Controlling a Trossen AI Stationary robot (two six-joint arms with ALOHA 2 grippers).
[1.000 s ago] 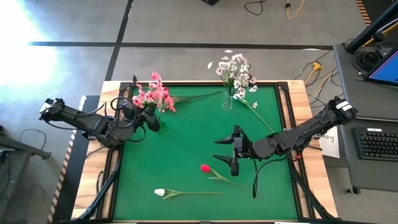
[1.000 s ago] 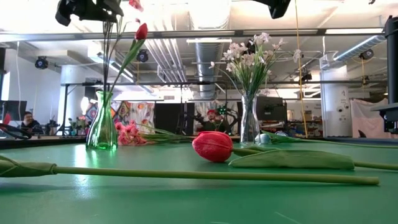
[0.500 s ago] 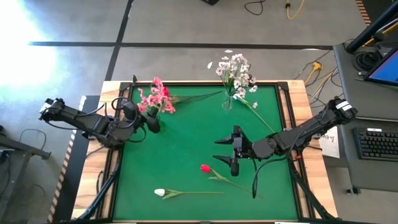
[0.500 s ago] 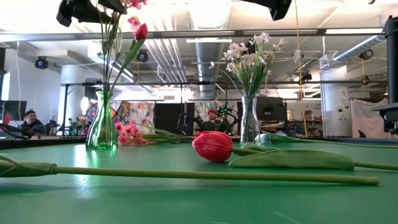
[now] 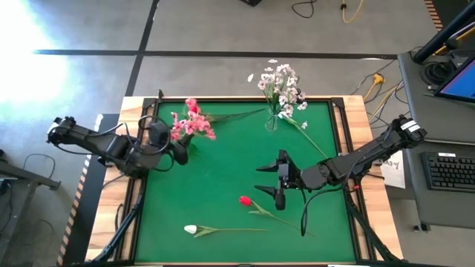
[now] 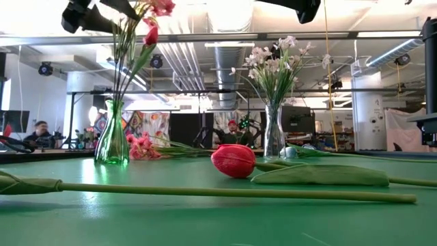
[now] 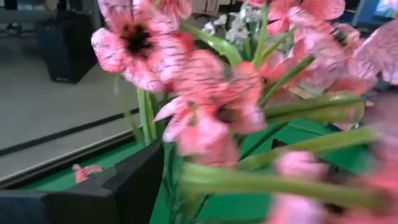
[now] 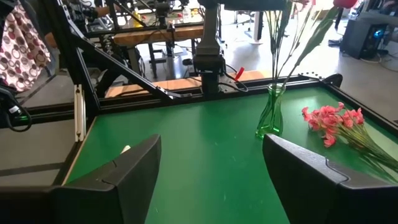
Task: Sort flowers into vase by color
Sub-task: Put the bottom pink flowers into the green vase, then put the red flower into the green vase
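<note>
A: How many vases stand on the green table?

B: Two. A green glass vase stands at the far left corner, and a clear glass vase stands at the far edge toward the right.

A: What is in the green one?

B: Pink blossom sprays and a red bud on long green stems, standing upright. From above, the pink blooms fan out over the vase.

A: And the clear one?

B: A bunch of white small-blossom sprays, upright, spreading above the neck.

A: Which flowers lie outside a vase?

B: A red tulip lies on the cloth near the middle front with its leaf beside it. A white bud with a long stem lies near the front edge. A pink cluster lies flat just beside the green vase, and one white stem lies near the clear vase.

A: Where is the left gripper?

B: Up beside the pink sprays at the green vase. Its fingers look spread; the stems run past them, not pinched.

A: The right gripper?

B: It hovers over the middle of the table, just behind the red tulip, its fingers wide apart and holding nothing.
</note>
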